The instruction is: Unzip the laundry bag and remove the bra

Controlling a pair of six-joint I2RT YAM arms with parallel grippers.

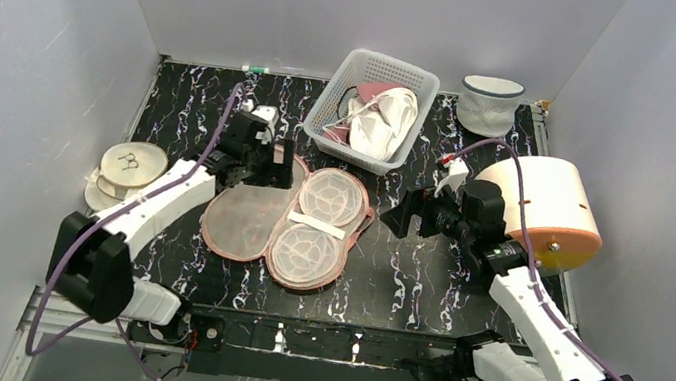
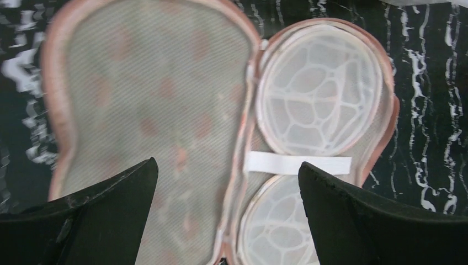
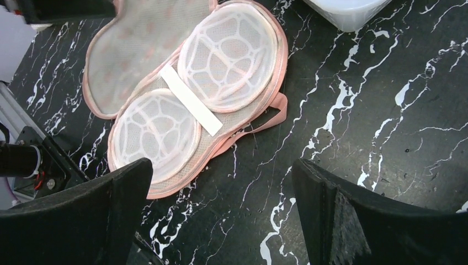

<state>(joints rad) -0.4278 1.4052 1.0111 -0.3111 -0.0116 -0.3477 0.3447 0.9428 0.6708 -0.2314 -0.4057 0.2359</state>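
Note:
The peach-pink laundry bag (image 1: 248,223) lies unzipped and spread flat in the middle of the table. Its left half (image 2: 154,99) shows plain mesh. The right half (image 3: 226,49) shows two round white mesh cups joined by a white band (image 3: 190,99). A soft white bra (image 1: 380,121) lies in the basket behind it, beside pink cloth. My left gripper (image 1: 272,166) hovers open over the bag's far end (image 2: 226,165), holding nothing. Just right of the bag, my right gripper (image 1: 401,218) stands open above bare table (image 3: 221,165).
A white slotted basket (image 1: 325,113) stands at the back centre. A white mesh tub (image 1: 488,107) is at the back right, and a large cream and orange drum (image 1: 543,211) sits by the right arm. A cream round case (image 1: 127,169) rests at the left.

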